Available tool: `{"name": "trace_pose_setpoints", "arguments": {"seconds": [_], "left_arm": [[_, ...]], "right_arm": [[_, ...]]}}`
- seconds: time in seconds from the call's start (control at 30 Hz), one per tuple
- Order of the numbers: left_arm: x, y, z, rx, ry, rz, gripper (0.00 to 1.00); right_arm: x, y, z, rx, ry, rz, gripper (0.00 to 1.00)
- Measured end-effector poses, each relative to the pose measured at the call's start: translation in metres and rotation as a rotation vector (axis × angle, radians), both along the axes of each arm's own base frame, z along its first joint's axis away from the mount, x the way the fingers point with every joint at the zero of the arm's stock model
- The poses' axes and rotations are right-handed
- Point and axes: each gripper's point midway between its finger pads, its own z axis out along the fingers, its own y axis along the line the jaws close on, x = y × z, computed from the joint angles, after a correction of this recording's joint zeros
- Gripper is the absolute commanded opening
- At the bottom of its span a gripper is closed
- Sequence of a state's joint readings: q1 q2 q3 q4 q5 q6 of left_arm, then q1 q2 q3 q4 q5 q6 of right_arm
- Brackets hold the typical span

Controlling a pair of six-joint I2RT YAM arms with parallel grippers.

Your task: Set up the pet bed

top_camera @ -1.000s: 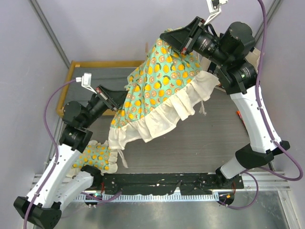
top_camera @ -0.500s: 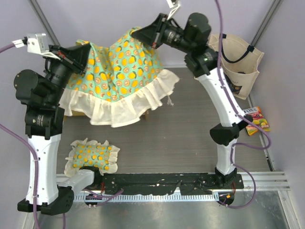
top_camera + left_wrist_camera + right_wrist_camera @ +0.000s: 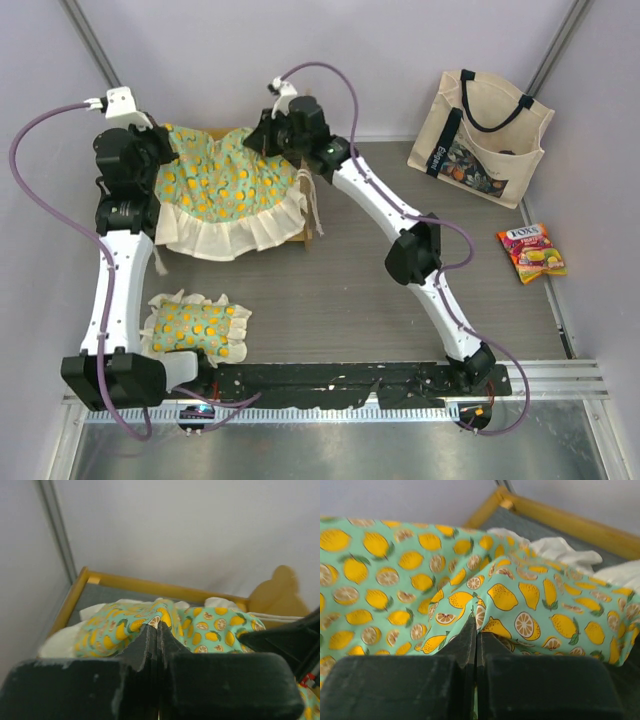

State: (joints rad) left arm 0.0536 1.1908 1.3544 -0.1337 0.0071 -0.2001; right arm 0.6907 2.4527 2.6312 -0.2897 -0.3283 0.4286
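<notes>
the pet bed [image 3: 306, 236] sits at the table's [image 3: 360, 290] far left corner, its wooden frame below the raised lemon-print mattress cushion [image 3: 225, 190], long axis left to right, cream ruffle spilling over the near rail. the left gripper [image 3: 157, 628] and right gripper [image 3: 476, 630] are each clamped on a far corner of that cushion, one at each end. the small pillow [image 3: 195, 328] lies outside the frame, nearest the left arm's base.
</notes>
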Motion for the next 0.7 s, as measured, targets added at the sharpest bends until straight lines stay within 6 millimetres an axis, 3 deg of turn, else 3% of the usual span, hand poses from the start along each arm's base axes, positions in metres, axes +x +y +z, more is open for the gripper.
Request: {"name": "trace_pose_setpoints", "arguments": {"seconds": [0.03,0.07,0.13,0.17,0.27,0.3,0.37,0.4,0.53,0.7], "left_arm": [[0.006,0.008,-0.014,-0.001,0.032,0.027,0.00],[0.011,0.017,-0.025,-0.001,0.060,0.057,0.00],[0.017,0.026,-0.033,-0.002,0.076,0.088,0.00],[0.019,0.028,-0.034,-0.002,0.077,0.095,0.00],[0.022,0.032,-0.033,-0.001,0.059,0.113,0.02],[0.023,0.034,-0.035,-0.005,0.056,0.120,0.17],[0.024,0.040,-0.042,-0.010,0.061,0.134,0.36],[0.024,0.044,-0.049,-0.023,0.075,0.144,0.55],[0.026,0.067,-0.081,-0.078,0.167,0.202,0.82],[0.006,0.085,-0.109,-0.137,0.271,0.260,0.94]], "right_arm": [[0.002,0.003,-0.015,-0.028,0.008,-0.010,0.06],[0.003,0.007,-0.033,-0.067,0.019,-0.021,0.22],[0.000,0.013,-0.054,-0.124,0.019,-0.038,0.38],[0.000,0.015,-0.057,-0.140,0.016,-0.051,0.56],[0.000,0.013,-0.062,-0.200,-0.021,-0.091,0.66],[-0.001,0.011,-0.062,-0.224,-0.040,-0.100,0.71],[-0.003,0.005,-0.059,-0.268,-0.064,-0.126,0.76],[-0.003,-0.001,-0.057,-0.294,-0.072,-0.140,0.76],[-0.010,-0.039,-0.027,-0.364,-0.109,-0.210,0.77],[-0.026,-0.104,0.061,-0.330,-0.188,-0.350,0.78]]}}
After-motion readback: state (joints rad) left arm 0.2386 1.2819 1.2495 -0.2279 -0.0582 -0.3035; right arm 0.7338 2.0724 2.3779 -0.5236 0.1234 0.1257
